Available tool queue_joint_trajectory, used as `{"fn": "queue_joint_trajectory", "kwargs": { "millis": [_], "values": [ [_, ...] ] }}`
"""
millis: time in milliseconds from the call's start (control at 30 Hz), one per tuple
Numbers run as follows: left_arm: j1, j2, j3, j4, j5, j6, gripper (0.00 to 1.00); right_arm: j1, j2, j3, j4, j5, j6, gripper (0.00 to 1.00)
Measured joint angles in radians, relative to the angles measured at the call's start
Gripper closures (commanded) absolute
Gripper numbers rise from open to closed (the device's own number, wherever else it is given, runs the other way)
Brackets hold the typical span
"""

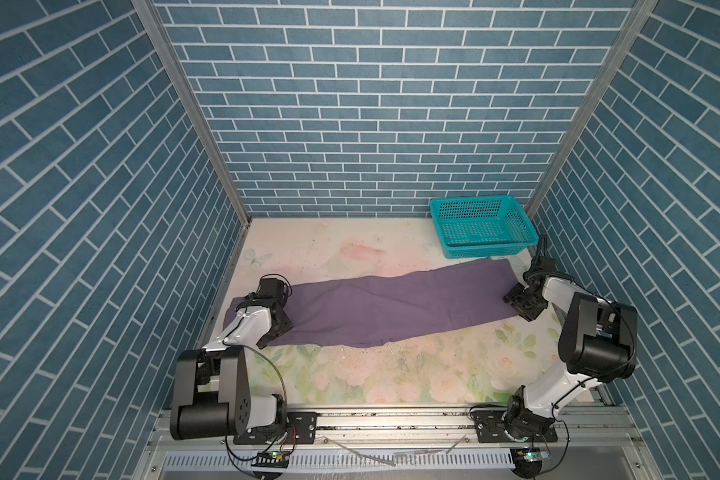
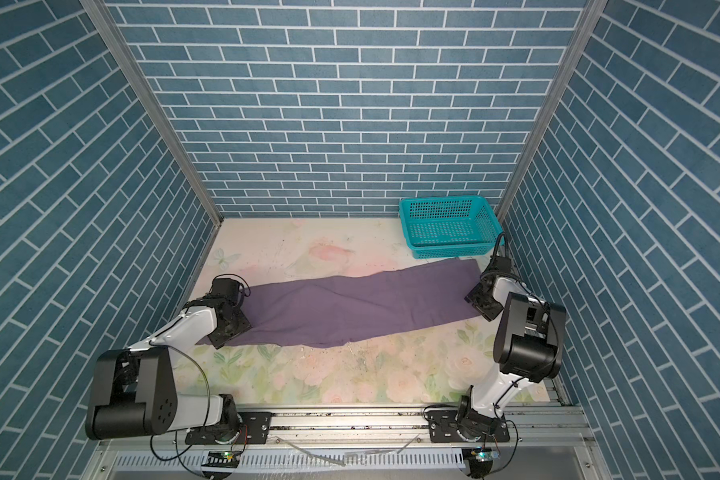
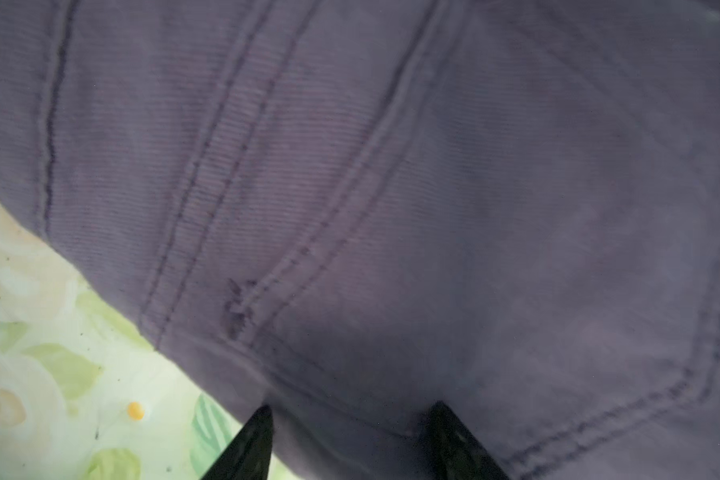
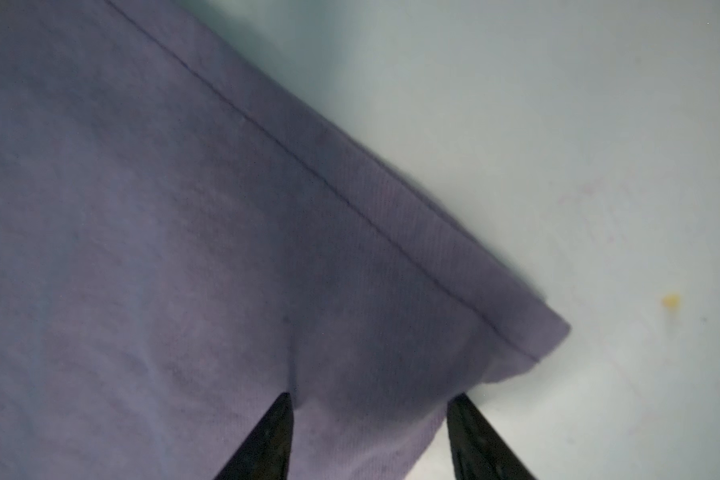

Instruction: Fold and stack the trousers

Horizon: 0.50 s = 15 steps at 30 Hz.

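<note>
Spanning the tabletop (image 1: 391, 374): mauve trousers (image 1: 391, 307); left tool (image 3: 350, 415) at pocket end, right tool (image 4: 371, 399) at hem corner, jaws of both apart. Every layer is best pinched before lifting.

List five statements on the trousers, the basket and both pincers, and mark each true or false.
1. The trousers lie on the table, outside the basket. True.
2. The basket stands at the near left corner. False: it stands at the far right, by the back wall.
3. The left pincer has its jaws apart over the trousers' pocket-stitched end. True.
4. The right pincer hangs over the basket. False: it is at the hemmed end of the trousers, jaws apart.
5. The trousers are folded into a small square. False: they lie stretched out at full length between the two arms.
</note>
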Motion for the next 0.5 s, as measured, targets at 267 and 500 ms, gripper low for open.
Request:
{"fn": "queue_joint_trajectory", "kwargs": {
  "millis": [267,500],
  "values": [
    [0.095,0.119,0.095,0.025,0.039,0.031,0.42,-0.013,0.058,0.054,0.010,0.015,-0.040,0.98],
    [0.092,0.056,0.109,0.014,0.032,0.031,0.41,-0.027,0.048,0.040,0.037,-0.016,-0.046,1.00]
  ]
}}
